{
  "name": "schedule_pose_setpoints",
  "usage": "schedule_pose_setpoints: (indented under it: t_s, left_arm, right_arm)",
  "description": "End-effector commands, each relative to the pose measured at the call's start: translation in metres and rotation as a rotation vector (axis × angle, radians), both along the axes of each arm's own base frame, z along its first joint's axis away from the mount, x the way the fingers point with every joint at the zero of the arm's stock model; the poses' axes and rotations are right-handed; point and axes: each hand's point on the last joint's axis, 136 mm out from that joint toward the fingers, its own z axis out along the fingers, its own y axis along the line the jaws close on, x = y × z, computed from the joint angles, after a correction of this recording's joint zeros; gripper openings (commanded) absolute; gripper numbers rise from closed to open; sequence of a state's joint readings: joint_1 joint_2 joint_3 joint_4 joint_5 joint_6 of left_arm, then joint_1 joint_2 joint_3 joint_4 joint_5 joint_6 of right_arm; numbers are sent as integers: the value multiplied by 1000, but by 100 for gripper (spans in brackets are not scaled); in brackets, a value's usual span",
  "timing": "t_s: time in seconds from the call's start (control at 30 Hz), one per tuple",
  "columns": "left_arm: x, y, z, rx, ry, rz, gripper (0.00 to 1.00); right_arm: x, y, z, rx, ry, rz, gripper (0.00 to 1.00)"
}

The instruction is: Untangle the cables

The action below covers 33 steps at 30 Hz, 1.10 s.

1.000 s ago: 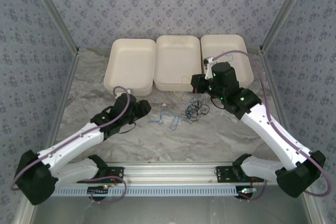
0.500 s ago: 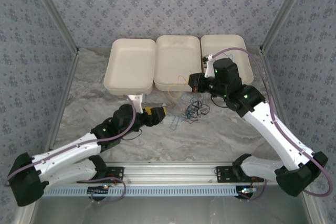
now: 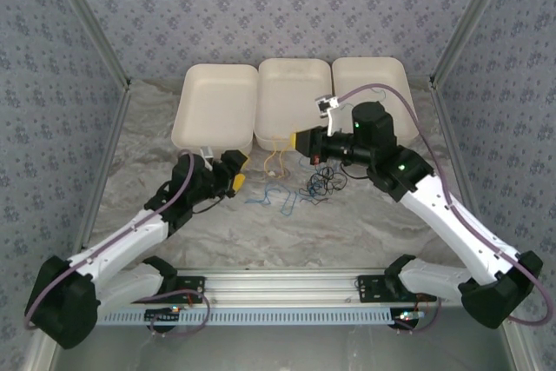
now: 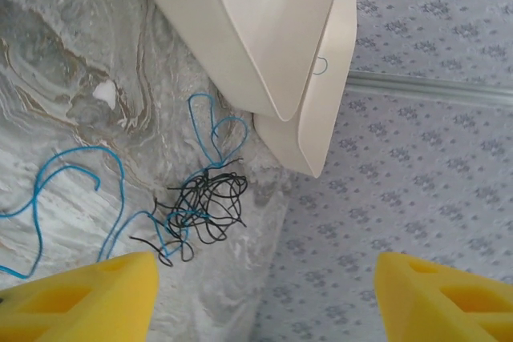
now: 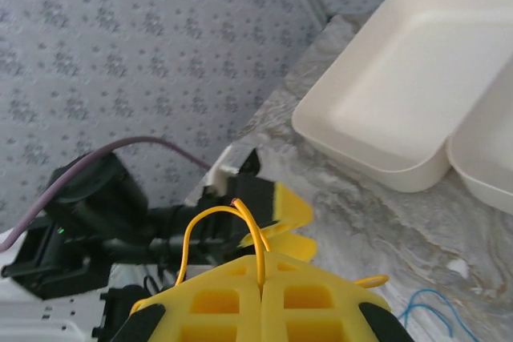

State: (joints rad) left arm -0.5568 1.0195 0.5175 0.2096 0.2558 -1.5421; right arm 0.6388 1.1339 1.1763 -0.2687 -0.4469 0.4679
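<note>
Marbled worktop [image 3: 130, 206] with three cream trays [image 3: 217, 106] at the back. The right claw [image 5: 263, 286], clenched on the orange cable [image 5: 204, 214], holds it raised before the middle tray. The left claw [image 3: 235, 172] is released and empty. The black cables [image 4: 204, 206] and blue cables [image 3: 280, 202] lie knotted mid-worktop, so most untangling appears undone.

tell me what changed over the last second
The right gripper, shut on the orange cable, swung left, drawing it away from the black and blue tangle. The left gripper reached in, then pulled back, jaws wider. The tangle and three trays stayed put.
</note>
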Motion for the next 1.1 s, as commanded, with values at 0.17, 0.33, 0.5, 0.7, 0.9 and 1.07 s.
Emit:
schedule_pose_setpoints:
  t_s: [0.17, 0.33, 0.5, 0.7, 0.9, 1.07]
  left_arm:
    - [0, -24, 40, -326, 94, -46, 71]
    - [-4, -22, 38, -360, 125, -36, 66]
    - [-5, -20, 40, -380, 124, -26, 63]
    - [-8, -17, 43, -395, 125, -17, 55]
    - [-8, -13, 50, -404, 111, -1, 47]
    - [-9, -12, 49, -407, 113, 7, 31]
  right_arm:
    - [-15, 43, 0, 54, -86, 202, 0]
    - [-9, 60, -14, 53, -70, 237, 0]
    - [-7, 71, -18, 74, -61, 251, 0]
    - [-6, 80, -26, 70, -51, 261, 0]
    - [-6, 84, -30, 72, -46, 265, 0]
    - [-9, 86, -34, 71, -39, 266, 0]
